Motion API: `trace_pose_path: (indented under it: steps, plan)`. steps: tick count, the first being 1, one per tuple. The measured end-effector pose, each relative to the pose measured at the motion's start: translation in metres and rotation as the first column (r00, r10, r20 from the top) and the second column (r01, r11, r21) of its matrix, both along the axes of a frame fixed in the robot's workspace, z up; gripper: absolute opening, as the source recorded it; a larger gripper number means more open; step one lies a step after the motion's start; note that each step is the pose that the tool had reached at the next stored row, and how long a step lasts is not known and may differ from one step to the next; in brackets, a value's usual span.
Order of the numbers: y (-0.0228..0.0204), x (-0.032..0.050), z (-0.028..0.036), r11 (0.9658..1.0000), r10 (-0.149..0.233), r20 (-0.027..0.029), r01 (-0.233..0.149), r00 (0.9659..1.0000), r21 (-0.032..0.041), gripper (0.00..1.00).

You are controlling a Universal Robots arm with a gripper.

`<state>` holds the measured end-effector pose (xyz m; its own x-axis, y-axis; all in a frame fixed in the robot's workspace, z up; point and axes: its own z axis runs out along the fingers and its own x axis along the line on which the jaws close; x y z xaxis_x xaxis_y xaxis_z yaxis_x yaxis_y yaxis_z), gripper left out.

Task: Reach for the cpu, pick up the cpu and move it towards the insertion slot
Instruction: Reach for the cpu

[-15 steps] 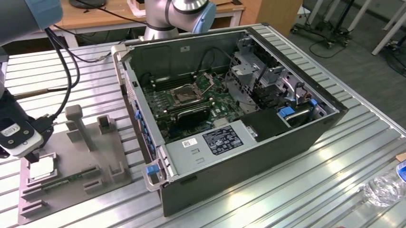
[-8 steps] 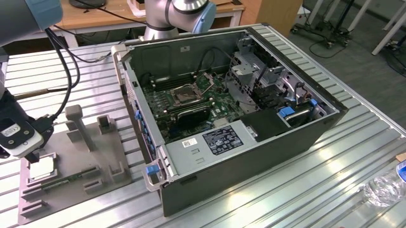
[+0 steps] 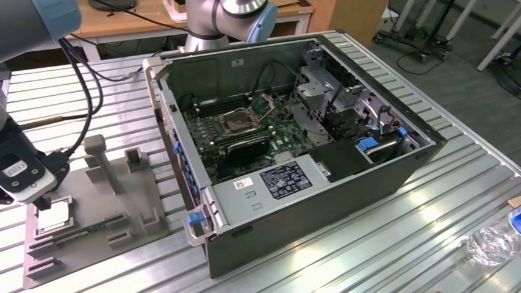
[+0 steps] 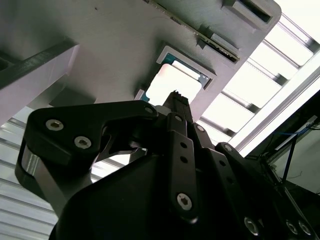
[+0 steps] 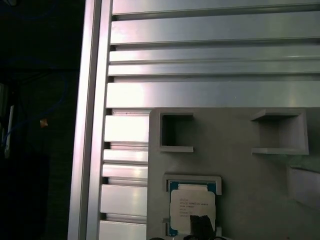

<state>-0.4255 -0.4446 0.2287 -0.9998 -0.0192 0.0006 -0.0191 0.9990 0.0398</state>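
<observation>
Claw (image 4: pixel 176 95): poised directly over the cpu (image 4: pixel 167 80), tip close above its top; clenched.
Cpu: flat in its recess on the grey fixture plate (image 3: pixel 138 201).
Insertion slot (image 3: pixel 238 122): well apart, inside the open case (image 3: pixel 342 183), towards the exterior view's right.

You had a silvery-white cpu (image 5: pixel 192 202) edged in teal, a plain grey plate (image 5: pixel 250 200), a ribbed silver surface (image 5: pixel 200 90) and a green motherboard (image 3: pixel 285 129).

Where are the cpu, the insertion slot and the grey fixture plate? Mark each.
cpu (image 5: pixel 192 202): first wrist view, middle of its pale top.
insertion slot (image 3: pixel 238 122): exterior view, dark centre of the socket.
grey fixture plate (image 3: pixel 94 204): exterior view, bare flat surface.
</observation>
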Motion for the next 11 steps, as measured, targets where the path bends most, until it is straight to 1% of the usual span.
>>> trace_pose_path:
  steps: [2, 11]
  plan:
    - [0.0000, 0.0000, -0.0016, 1.0000, 0.000, 0.0002, 0.000, 1.0000, 0.0001, 0.11]
    - [0.0000, 0.0000, -0.0023, 1.0000, 0.000, 0.0004, 0.000, 1.0000, 0.0003, 0.11]
